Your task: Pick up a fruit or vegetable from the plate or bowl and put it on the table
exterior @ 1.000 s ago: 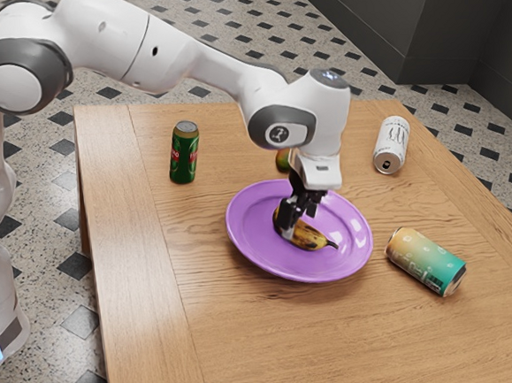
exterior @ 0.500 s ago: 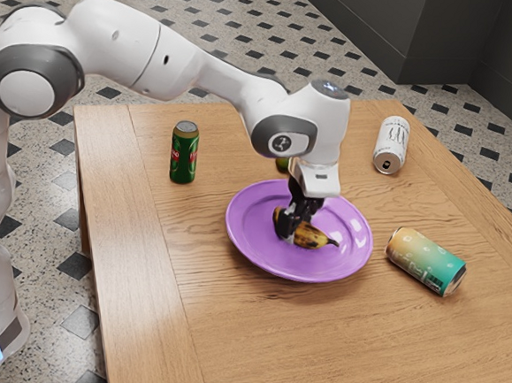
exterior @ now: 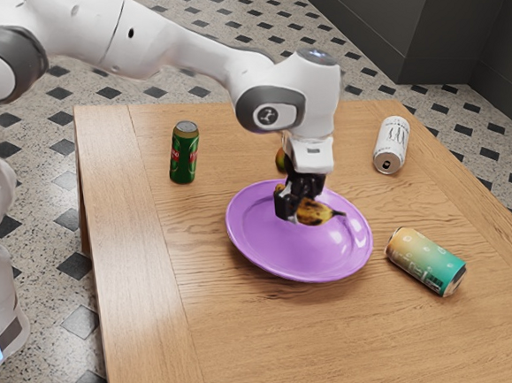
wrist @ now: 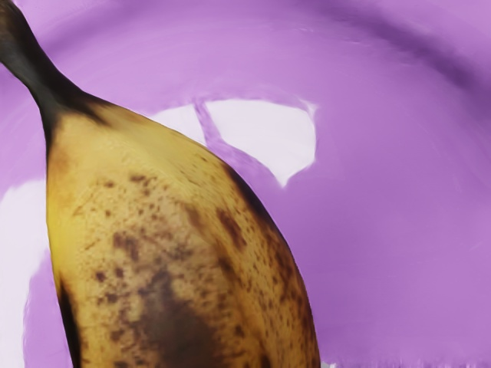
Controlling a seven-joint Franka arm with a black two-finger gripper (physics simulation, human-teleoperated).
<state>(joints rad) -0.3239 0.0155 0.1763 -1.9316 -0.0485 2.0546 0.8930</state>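
In the exterior view my gripper (exterior: pixel 296 204) is shut on the spotted yellow banana (exterior: pixel 314 212), holding it above the purple plate (exterior: pixel 288 260). The stem points toward the exterior view's right, and the black fingers hide the banana's middle. Seen from the wrist, the banana (wrist: pixel 176 253) is large and close under my hand, its dark stem reaching out over the purple plate (wrist: pixel 399 215).
A green can (exterior: pixel 183 153) stands beyond the plate at the exterior view's left. A white can (exterior: pixel 392 145) and a yellow-teal can (exterior: pixel 426 261) lie at the right. Behind my hand, a small roundish fruit (exterior: pixel 281 160) is partly hidden. The wooden table (exterior: pixel 251 352) surrounds the plate.
The banana has risen off the plate with my gripper, which moved up and slightly toward the exterior view's left. Plate and cans have stayed where they were.
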